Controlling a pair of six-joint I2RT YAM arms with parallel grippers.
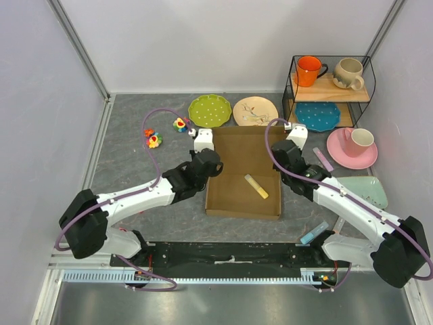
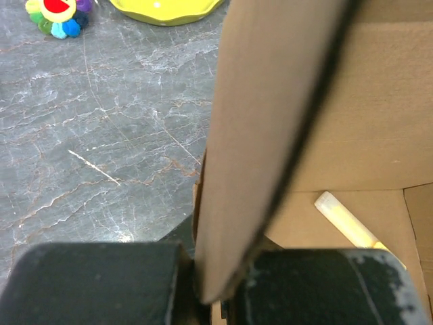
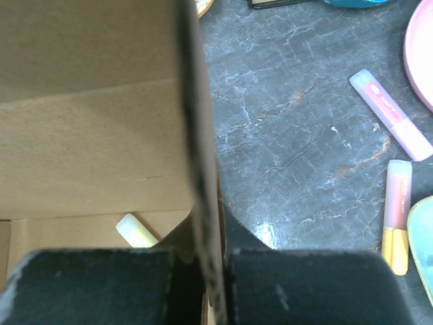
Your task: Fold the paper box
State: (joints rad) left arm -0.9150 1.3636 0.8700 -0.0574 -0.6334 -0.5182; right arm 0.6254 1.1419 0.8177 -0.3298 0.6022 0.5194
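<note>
Left pincer (image 2: 211, 298), right pincer (image 3: 215, 288) tight on box (image 1: 229, 189)

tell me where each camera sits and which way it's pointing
Top external: above and behind the bases, looking down on the paper box; left arm and right arm show whole.
Left wrist: on the left arm, facing away along the box's left wall, pinched by the left end effector; its dark fingers show.
Right wrist: on the right arm, facing along the right wall, pinched by the right end effector; its fingers show.
Shared: both wrist views catch the yellow stick inside the box.
</note>
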